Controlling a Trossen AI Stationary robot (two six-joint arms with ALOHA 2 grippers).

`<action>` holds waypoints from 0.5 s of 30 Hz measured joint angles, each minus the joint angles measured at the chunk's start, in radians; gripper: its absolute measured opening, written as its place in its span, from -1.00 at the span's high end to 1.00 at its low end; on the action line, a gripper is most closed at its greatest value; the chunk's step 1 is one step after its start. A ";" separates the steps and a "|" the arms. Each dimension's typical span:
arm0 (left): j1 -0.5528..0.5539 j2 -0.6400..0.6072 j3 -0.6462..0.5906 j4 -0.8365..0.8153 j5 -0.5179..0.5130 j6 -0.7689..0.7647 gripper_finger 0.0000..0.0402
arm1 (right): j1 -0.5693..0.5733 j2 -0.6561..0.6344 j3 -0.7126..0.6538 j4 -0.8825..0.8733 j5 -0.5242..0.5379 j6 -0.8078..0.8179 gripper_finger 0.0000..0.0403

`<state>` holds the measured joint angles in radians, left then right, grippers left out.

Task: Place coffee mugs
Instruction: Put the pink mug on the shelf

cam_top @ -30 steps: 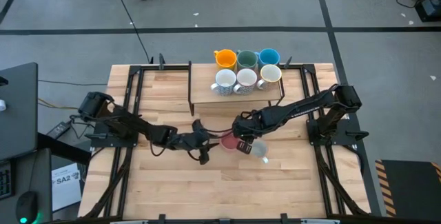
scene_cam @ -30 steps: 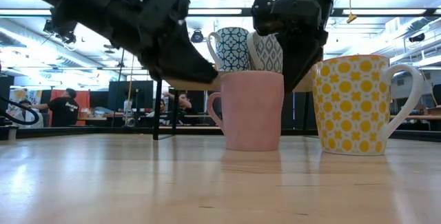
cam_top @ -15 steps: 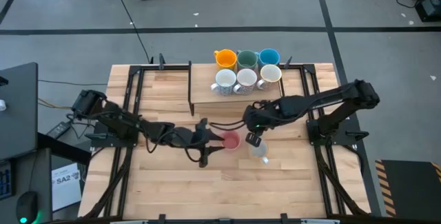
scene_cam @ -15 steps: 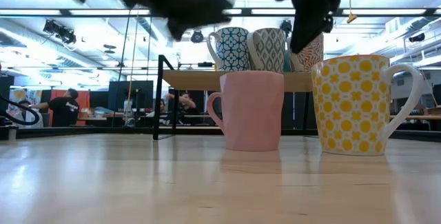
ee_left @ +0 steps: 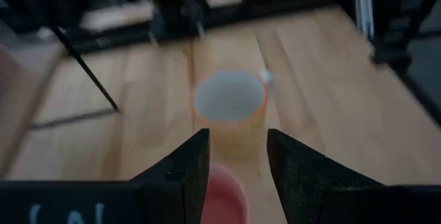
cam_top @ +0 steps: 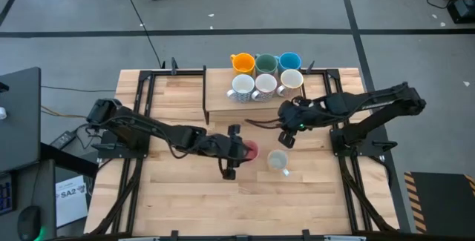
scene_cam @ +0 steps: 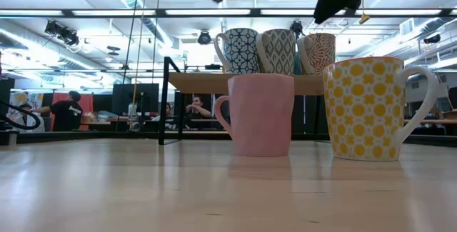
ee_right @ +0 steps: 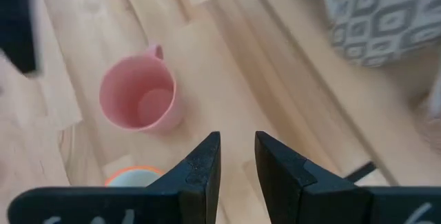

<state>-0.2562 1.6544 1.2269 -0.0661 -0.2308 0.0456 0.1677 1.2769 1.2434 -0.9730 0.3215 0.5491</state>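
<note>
Left pincer (cam_top: 236, 152) hovers spread over the pink mug (cam_top: 250, 150); right pincer (cam_top: 288, 133), empty and slightly parted, hangs at its two o'clock.

The high camera looks straight down on the whole wooden tabletop (cam_top: 185, 196). The low camera sits at tabletop height, close to the pink ceramic mug (scene_cam: 260, 114) and the yellow-patterned white mug (scene_cam: 364, 108), facing the room behind. Both wrist cameras look down on these same two mugs from nearby.
</note>
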 joint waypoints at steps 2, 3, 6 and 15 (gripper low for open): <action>0.000 0.033 -0.002 -0.001 0.014 -0.006 0.24 | 0.002 -0.020 0.000 -0.004 0.015 0.000 0.52; 0.000 0.043 -0.008 -0.005 0.021 -0.007 0.24 | 0.002 -0.028 0.000 -0.004 0.020 0.000 0.52; 0.000 0.086 -0.008 -0.021 0.020 -0.008 0.24 | 0.002 -0.042 0.000 -0.003 0.023 0.000 0.52; 0.000 0.161 -0.009 -0.090 0.023 -0.015 0.24 | 0.002 -0.021 0.000 0.008 0.027 -0.001 0.52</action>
<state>-0.2564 1.8154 1.2174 -0.1557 -0.2077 0.0307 0.1699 1.2554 1.2434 -0.9649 0.3481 0.5484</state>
